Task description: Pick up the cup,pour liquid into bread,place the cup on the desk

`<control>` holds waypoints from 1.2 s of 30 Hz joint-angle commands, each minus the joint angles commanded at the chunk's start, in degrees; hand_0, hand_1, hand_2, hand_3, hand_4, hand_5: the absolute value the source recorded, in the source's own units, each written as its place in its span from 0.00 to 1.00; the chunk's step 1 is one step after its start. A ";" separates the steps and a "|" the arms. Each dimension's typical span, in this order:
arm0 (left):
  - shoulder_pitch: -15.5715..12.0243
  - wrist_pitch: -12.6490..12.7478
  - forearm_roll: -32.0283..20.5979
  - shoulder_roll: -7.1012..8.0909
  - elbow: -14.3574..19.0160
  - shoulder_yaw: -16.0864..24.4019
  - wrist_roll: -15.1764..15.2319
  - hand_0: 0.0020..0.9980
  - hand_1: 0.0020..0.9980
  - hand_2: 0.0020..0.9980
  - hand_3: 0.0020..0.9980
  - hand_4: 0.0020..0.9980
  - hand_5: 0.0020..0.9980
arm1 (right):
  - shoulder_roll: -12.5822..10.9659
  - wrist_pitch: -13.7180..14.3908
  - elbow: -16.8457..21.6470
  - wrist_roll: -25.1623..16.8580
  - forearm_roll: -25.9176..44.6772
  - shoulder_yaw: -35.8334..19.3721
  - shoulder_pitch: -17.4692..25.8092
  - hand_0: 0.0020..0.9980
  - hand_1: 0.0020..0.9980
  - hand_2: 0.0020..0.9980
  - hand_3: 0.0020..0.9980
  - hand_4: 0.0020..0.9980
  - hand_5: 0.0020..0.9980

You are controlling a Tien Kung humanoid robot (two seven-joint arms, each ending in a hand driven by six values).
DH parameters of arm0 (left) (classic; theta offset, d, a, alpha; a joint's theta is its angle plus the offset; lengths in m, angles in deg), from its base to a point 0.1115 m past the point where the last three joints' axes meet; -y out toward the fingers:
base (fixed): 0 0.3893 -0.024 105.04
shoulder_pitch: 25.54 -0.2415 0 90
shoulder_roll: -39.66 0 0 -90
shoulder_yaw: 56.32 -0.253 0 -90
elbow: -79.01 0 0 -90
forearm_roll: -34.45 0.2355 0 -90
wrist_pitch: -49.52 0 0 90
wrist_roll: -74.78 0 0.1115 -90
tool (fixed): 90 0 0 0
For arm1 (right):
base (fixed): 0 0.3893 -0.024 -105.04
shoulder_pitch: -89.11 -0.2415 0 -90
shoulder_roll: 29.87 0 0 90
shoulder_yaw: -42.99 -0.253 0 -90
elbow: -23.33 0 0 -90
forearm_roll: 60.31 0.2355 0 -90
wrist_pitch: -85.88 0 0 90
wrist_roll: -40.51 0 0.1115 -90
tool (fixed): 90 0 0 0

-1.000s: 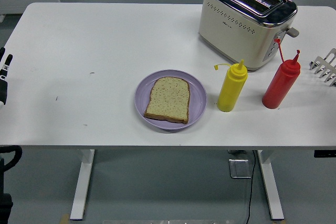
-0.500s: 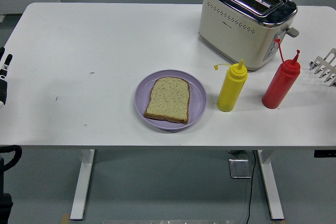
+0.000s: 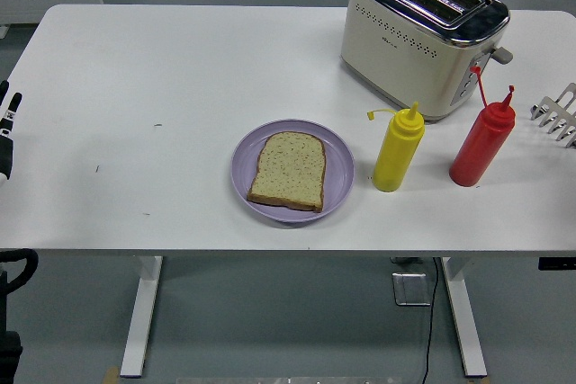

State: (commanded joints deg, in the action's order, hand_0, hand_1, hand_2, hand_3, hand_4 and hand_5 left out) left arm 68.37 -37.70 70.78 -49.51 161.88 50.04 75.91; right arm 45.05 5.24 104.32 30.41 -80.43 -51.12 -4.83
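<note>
A slice of brown bread [image 3: 288,171] lies flat on a lilac plate [image 3: 337,171] near the table's front middle. To the right of the plate stands a yellow squeeze bottle [image 3: 397,152] with its cap hanging open, and further right a red squeeze bottle [image 3: 481,143]. No cup shows anywhere on the table. Only the fingertips of my left hand [image 3: 7,123] peek in at the left edge, stretched out and holding nothing, far from the plate. My right hand is out of the picture.
A cream and chrome toaster [image 3: 421,35] stands at the back right, just behind the two bottles. A metal rack [image 3: 558,114] pokes in at the right edge. The white table [image 3: 162,87] has bare surface on its left half.
My left hand has slipped very slightly toward the left edge. Bread, plate and bottles have stayed in place.
</note>
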 joint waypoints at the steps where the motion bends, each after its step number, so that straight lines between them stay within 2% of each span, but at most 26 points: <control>1: 0.00 0.01 0.00 0.01 -0.01 0.01 0.01 0.84 0.85 0.87 0.76 0.67 1.00 | 0.01 0.03 -0.02 -0.01 0.03 0.02 0.00 0.77 0.71 0.73 0.77 0.61 0.79; 36: -0.34 0.02 0.06 0.06 0.01 -0.29 -0.02 0.84 0.85 0.87 0.75 0.67 1.00 | 0.20 -0.34 -0.23 1.28 -0.17 -0.01 0.18 0.77 0.69 0.72 0.77 0.61 0.79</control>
State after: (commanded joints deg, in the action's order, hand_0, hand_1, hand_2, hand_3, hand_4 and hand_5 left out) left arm 68.03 -37.68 70.83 -49.45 161.88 49.76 75.89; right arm 45.26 4.91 104.09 31.69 -80.60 -51.13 -4.65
